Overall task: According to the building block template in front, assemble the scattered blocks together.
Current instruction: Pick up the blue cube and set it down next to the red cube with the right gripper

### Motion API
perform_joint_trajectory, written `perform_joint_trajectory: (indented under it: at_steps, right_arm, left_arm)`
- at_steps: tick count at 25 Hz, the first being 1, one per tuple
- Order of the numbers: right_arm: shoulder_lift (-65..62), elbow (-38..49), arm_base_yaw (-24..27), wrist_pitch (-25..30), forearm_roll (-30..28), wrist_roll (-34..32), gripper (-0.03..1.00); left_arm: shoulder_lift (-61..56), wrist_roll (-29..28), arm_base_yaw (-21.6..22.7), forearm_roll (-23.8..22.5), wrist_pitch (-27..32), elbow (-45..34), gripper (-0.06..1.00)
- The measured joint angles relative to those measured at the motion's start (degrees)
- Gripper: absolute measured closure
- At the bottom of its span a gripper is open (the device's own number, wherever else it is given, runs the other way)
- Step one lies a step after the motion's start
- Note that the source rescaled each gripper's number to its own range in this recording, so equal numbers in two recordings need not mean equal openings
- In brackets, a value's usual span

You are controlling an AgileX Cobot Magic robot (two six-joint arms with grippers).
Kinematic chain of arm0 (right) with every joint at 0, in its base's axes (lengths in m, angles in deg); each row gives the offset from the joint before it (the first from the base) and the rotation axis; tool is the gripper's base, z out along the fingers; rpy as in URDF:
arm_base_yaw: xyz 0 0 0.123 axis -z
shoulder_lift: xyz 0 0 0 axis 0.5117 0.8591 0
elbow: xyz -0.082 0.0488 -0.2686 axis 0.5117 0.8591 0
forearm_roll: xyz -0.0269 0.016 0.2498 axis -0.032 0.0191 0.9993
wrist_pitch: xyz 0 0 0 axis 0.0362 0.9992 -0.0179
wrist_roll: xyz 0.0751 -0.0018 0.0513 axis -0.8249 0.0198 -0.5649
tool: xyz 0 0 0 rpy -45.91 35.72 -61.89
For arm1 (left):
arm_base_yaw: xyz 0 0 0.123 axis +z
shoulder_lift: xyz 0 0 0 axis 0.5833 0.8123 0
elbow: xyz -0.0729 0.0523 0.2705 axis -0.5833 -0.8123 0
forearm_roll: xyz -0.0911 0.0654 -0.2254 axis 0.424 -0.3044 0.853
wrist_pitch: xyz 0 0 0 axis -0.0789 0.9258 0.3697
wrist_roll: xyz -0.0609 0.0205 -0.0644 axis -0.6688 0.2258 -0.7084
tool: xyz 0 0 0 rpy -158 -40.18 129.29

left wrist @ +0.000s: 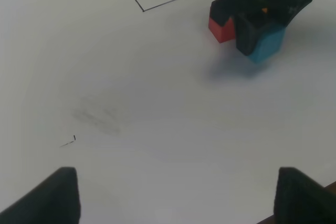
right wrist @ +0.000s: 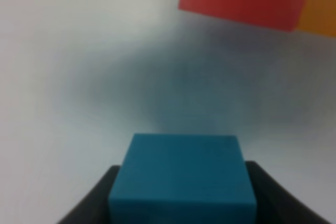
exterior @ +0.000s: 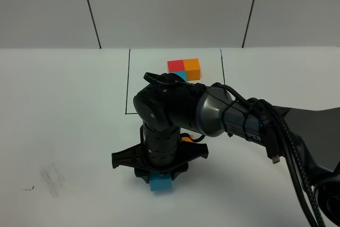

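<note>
Currently my right end effector (exterior: 161, 173) is clenched on the light blue cube (exterior: 161, 183), low over the white counter (exterior: 64, 131). From the high view my own arm (exterior: 212, 112) hides most of the loose red cube (left wrist: 221, 29) and orange cube (right wrist: 321, 9), which sit touching, just beyond the blue one. The black-framed template (exterior: 183, 68) lies farther back. My left end effector (left wrist: 181, 195) hangs released, fingers wide apart.

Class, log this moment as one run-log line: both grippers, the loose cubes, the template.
right gripper: shut on blue cube | red cube, orange cube: touching side by side | left gripper: open, empty | building block template: partly hidden
</note>
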Motion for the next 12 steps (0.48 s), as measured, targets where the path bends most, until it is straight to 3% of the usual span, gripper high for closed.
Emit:
perform_joint_trajectory:
  at_steps: [7,12]
  right_arm:
    - [-1.0,0.0,0.0,0.8,-0.4,-4.4,0.77]
    - [-1.0,0.0,0.0,-3.4,-0.4,-6.7,0.77]
  left_arm:
    - [0.0,0.0,0.0,0.0,0.0,0.0,0.09]
    - [0.0,0.0,0.0,0.0,0.0,0.0,0.09]
